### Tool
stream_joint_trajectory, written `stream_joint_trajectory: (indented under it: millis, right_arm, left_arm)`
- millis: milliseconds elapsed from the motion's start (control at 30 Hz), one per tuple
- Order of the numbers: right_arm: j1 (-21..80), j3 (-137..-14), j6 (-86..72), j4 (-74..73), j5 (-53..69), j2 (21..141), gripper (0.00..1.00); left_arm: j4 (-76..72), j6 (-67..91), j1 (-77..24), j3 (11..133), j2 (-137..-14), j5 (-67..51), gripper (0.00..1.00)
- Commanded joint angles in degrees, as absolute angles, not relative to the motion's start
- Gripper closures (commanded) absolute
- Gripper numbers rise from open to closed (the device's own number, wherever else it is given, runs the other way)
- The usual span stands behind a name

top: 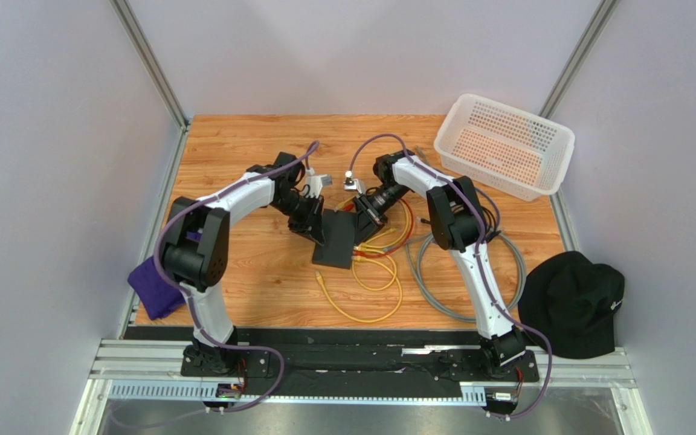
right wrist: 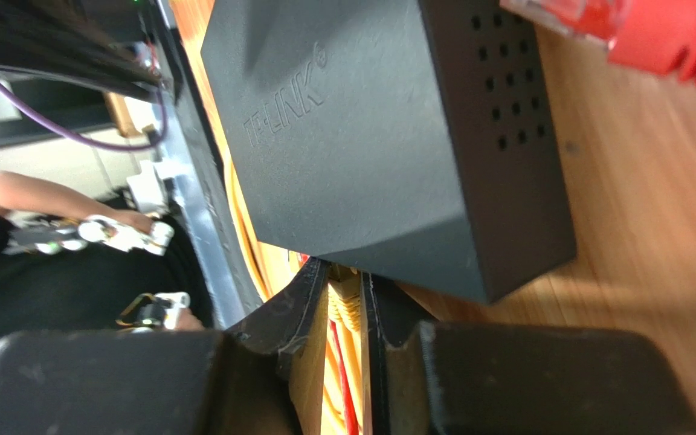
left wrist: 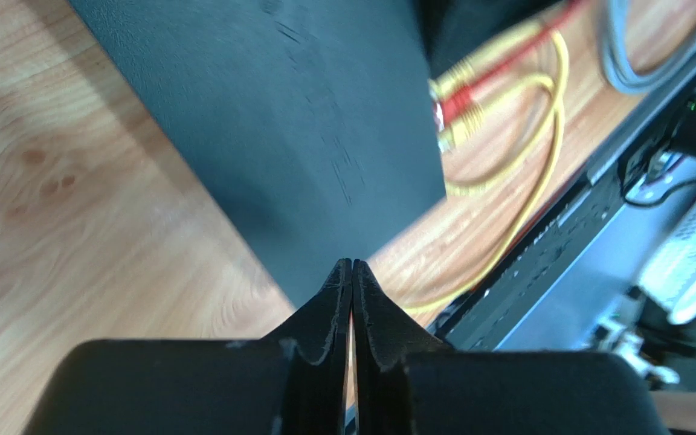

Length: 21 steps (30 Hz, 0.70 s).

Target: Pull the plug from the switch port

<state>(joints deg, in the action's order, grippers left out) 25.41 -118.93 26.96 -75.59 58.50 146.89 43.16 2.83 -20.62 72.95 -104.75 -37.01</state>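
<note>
Matte-black switch (top: 335,240): lies flat at mid-table between the two claws, cables leaving its right edge.

Left gripper (left wrist: 352,265): fingers pressed together with nothing between them, tips at the switch's corner, apparently bracing it.

Right gripper (right wrist: 347,292): narrowed onto the yellow plug (right wrist: 344,306) at the socket edge, one finger on either side. A red lead runs just beside it.

Step in hand: grip taken, plug not yet drawn, by my reading. The next move calls for a straight pull to the right, away from the sockets, while the left claw keeps the box from sliding. Whether the latch tab is pressed cannot be told.

Surface: orange-brown wooden table (top: 234,272). Loose yellow cable (top: 370,299) and grey cable (top: 429,281) coil near the switch.

Room: pale walls. White basket (top: 497,177) at the far right, black cap (top: 579,304) at the near right, purple cloth (top: 152,288) at the near left.
</note>
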Motion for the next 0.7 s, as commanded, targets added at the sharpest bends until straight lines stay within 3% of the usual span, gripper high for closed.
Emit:
stream_joint_trajectory:
  millis: [0, 167, 400, 500, 667]
  right_arm:
    - [29.5, -118.0, 19.2, -68.6, 58.9, 143.6, 1.00]
    - [31.9, -119.9, 18.7, -70.2, 56.2, 146.5, 0.99]
    - [29.8, -126.1, 31.5, -88.3, 49.4, 150.0, 1.00]
    - [28.8, -126.6, 37.3, -95.4, 51.8, 151.4, 1.00]
    - [27.5, -128.0, 38.2, -94.4, 55.6, 150.2, 1.00]
  left_arm:
    - [38.3, 9.4, -20.8, 74.4, -109.7, -40.2, 0.94]
    - [41.6, 10.3, -20.5, 77.7, -115.9, -37.4, 0.99]
    - [45.3, 8.2, -20.1, 79.5, -120.8, -31.6, 1.00]
    - [45.8, 7.1, -19.9, 78.9, -120.4, -30.6, 1.00]
    - [46.1, 4.1, -19.1, 80.5, -119.4, -34.2, 1.00]
